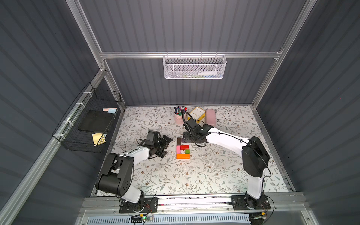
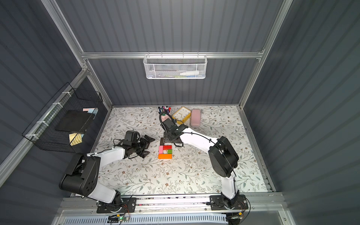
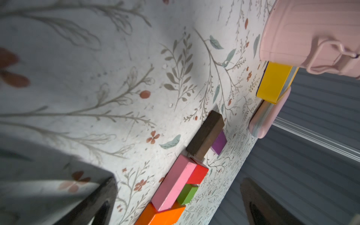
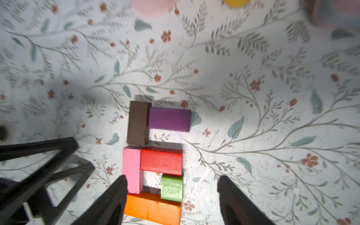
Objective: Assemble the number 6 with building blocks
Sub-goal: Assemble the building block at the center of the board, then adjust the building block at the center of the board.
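Observation:
The building blocks lie together mid-table as a blocky number 6 [image 1: 182, 148]. In the right wrist view, brown [image 4: 138, 122] and pink [image 4: 132, 169] form the spine. Purple [image 4: 169, 119] is the top arm, red [image 4: 161, 160] the middle bar, a green cube [image 4: 171, 188] sits under red, and orange [image 4: 153, 210] is the base. My right gripper [image 4: 173, 194] [image 1: 191, 141] hovers open over the figure's far end, holding nothing and partly hiding purple in both top views. Left of the figure, my left gripper [image 1: 167, 146] [image 3: 181, 210] stands wide open and empty.
A pink pen cup [image 1: 178, 117], a yellow clock [image 1: 197, 114] and a pale pink case [image 1: 210, 116] stand at the back, just behind the right wrist. A black wire basket [image 1: 87, 120] hangs on the left wall and a white mesh basket [image 1: 194, 67] on the back rail.

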Controlling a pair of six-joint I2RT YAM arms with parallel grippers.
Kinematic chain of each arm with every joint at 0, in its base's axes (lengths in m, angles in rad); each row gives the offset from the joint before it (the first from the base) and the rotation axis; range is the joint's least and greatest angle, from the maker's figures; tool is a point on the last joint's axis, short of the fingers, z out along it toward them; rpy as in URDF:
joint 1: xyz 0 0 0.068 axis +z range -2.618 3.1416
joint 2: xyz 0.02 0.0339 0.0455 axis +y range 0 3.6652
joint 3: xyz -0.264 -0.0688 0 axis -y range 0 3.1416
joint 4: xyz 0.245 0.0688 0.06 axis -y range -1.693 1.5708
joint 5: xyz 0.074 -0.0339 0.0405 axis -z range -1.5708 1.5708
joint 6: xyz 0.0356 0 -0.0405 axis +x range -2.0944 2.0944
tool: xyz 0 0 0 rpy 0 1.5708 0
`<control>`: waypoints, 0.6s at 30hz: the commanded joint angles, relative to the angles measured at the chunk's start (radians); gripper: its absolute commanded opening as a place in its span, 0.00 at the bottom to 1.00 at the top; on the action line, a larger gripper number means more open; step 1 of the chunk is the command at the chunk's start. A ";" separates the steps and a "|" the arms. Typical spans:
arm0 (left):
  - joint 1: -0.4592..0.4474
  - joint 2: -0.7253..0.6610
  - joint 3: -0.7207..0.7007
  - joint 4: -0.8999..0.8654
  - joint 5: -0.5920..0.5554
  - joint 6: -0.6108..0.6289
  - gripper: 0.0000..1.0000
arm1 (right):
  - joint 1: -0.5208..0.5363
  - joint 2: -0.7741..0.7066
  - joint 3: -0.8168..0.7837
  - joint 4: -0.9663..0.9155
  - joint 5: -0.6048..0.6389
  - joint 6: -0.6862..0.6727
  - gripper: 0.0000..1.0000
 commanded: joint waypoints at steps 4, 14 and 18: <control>0.007 0.002 0.015 -0.050 -0.057 0.051 0.99 | -0.038 -0.134 -0.123 0.086 0.095 -0.030 0.76; 0.008 0.190 0.152 0.007 -0.038 0.096 0.99 | -0.113 -0.204 -0.241 0.124 0.087 -0.027 0.75; 0.005 0.230 0.169 0.029 -0.025 0.076 0.99 | -0.120 -0.204 -0.249 0.125 0.084 -0.024 0.75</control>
